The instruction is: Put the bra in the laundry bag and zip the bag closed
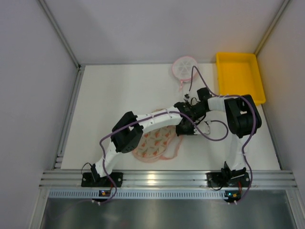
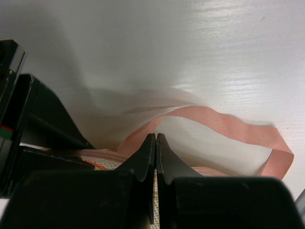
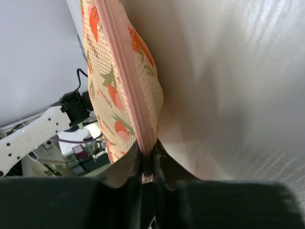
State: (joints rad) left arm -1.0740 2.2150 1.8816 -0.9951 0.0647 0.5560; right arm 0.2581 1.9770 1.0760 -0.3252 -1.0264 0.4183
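The laundry bag (image 1: 155, 140), cream mesh with red speckles and pink zip trim, lies at the table's front centre, partly under my left arm. My left gripper (image 1: 185, 128) is at the bag's right end. In the left wrist view the gripper (image 2: 156, 136) is shut on the bag's mesh edge (image 2: 107, 161), with a pink ribbon loop (image 2: 228, 126) on the table just beyond it. My right gripper (image 1: 183, 109) is close beside the left one. In the right wrist view the gripper (image 3: 148, 152) is shut on the bag's pink zip trim (image 3: 126, 71). The bra is hidden.
A small round white mesh disc (image 1: 185, 68) with a pink rim lies at the back centre. A yellow tray (image 1: 239, 76) stands at the back right. The two arms cross closely over the table's middle. A metal rail (image 1: 167, 179) runs along the near edge.
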